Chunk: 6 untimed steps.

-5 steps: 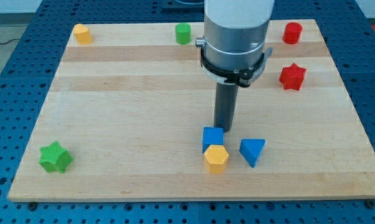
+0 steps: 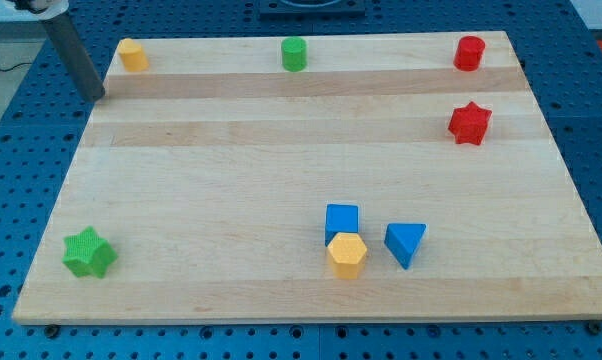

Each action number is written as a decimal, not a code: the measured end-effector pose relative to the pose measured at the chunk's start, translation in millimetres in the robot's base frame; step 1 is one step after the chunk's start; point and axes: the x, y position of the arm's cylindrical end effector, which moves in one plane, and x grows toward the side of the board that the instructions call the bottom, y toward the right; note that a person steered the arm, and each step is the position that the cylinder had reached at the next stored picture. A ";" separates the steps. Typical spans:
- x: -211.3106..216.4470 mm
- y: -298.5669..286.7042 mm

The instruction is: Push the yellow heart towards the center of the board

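Note:
The yellow heart (image 2: 133,54) sits in the board's top left corner. My tip (image 2: 95,97) is at the board's left edge, just below and to the left of the heart, apart from it. Only the dark rod shows, slanting in from the view's top left. The wooden board (image 2: 231,160) fills most of the view.
A green cylinder (image 2: 294,53) sits at top centre and a red cylinder (image 2: 469,52) at top right, with a red star (image 2: 470,123) below it. A blue cube (image 2: 342,221), a yellow hexagon (image 2: 347,255) and a blue triangle (image 2: 405,243) cluster at bottom centre. A green star (image 2: 89,252) is at bottom left.
The arm has left the spot above the blue cube and swung to the board's top left edge near the yellow heart. No block has moved.

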 end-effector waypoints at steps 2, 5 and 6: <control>-78.2 0.2; -29.1 122.3; 6.2 161.4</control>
